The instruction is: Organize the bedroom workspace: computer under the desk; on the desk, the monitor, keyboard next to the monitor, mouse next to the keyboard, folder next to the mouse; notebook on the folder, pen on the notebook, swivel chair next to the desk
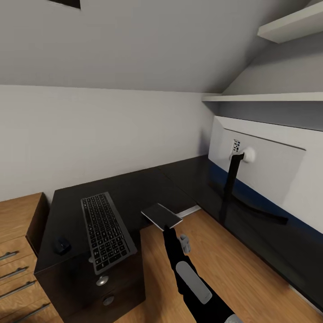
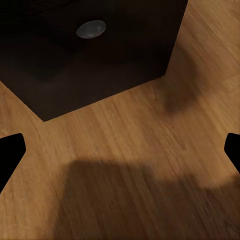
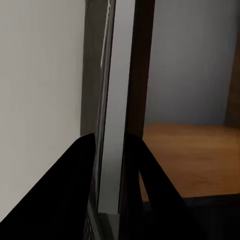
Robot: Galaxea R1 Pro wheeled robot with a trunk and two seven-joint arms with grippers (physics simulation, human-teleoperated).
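The black desk (image 1: 148,184) runs along the wall and turns right. On its left part lie the black keyboard (image 1: 106,231) and, further left, the small black mouse (image 1: 62,245). The monitor (image 1: 264,166) stands on the right part with its pale back toward me. My right gripper (image 1: 165,226) is shut on a thin dark notebook (image 1: 161,216) and holds it by the desk's inner corner. In the right wrist view the gripper (image 3: 112,170) pinches the notebook's pale edge (image 3: 117,100). My left gripper (image 2: 120,150) is open over the wooden floor. Folder, pen, swivel chair and computer are out of view.
The black drawer unit with a silver knob (image 1: 102,281) stands under the keyboard end, close to my left gripper; its knob (image 2: 91,29) shows in the left wrist view. A light-wood cabinet (image 1: 18,251) adjoins at the left. White shelves (image 1: 269,96) hang above the monitor.
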